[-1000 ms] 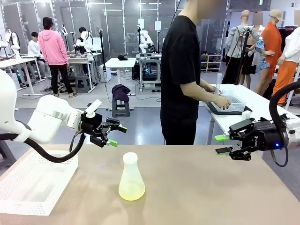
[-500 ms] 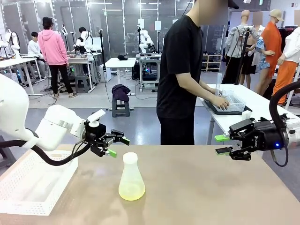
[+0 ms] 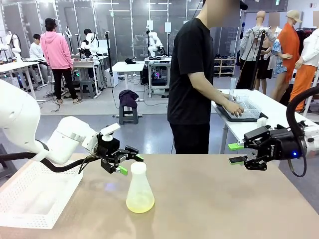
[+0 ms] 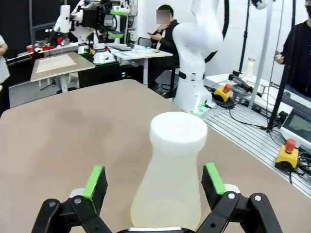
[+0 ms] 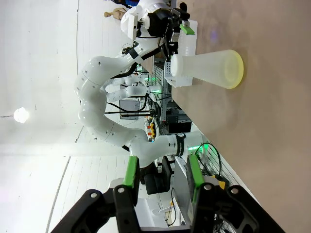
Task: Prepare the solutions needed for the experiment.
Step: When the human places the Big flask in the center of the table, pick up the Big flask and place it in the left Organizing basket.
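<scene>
A frosted conical flask (image 3: 139, 186) stands upright in the middle of the table. The solutions (image 3: 140, 205) form a shallow pale yellow layer at its bottom. My left gripper (image 3: 130, 164) is open at the height of the flask's neck, just to its left. In the left wrist view the flask (image 4: 172, 179) rises just ahead of the left gripper (image 4: 153, 180), its neck framed by the green pads (image 4: 95, 180) without contact. My right gripper (image 3: 235, 153) hovers over the table's right side, open and holding nothing. The right wrist view shows the flask (image 5: 209, 68) far beyond the right gripper (image 5: 163, 174).
A white perforated tray (image 3: 35, 194) sits on the table's left front. A person in black stands at the far edge, turned to a side table with hands at a dark tray (image 3: 244, 115). Bare tabletop (image 3: 224, 199) lies between the flask and my right gripper.
My left gripper has moved down and to the right, closing in on the flask's neck, still open. The right arm and the flask have not moved.
</scene>
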`<state>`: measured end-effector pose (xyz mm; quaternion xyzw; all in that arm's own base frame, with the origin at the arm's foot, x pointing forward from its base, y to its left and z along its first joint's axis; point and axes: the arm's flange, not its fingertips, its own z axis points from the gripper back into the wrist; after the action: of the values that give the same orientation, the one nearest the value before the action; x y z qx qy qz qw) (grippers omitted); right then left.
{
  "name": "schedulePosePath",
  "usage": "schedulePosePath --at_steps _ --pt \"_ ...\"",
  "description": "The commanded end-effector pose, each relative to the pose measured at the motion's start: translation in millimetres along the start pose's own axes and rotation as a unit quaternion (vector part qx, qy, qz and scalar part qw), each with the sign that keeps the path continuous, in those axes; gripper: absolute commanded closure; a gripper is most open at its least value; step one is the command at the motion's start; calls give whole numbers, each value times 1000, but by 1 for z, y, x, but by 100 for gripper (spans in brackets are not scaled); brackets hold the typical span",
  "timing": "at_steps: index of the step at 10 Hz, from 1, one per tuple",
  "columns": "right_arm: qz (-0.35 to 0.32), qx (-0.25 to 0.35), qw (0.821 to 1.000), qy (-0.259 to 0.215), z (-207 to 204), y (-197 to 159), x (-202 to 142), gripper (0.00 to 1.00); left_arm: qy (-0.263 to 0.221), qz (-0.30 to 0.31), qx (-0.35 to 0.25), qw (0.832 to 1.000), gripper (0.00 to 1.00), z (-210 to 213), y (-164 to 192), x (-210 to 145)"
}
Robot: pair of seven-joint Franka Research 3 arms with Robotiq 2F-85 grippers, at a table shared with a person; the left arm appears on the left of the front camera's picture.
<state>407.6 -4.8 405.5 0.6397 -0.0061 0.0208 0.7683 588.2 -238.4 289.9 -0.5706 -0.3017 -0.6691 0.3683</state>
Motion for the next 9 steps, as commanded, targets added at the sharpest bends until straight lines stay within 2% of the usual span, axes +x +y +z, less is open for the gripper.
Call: schedulePosePath --at_steps 1,4,9 --pt "6 1 1000 0 0 0 -1 50 -12 8 -44 999 0 -4 -2 -4" --pt "6 1 1000 0 0 0 -1 50 -39 3 -77 996 0 -15 -3 -10" --pt "6 1 1000 0 0 0 -1 50 -52 -28 -70 996 0 -39 10 -22"
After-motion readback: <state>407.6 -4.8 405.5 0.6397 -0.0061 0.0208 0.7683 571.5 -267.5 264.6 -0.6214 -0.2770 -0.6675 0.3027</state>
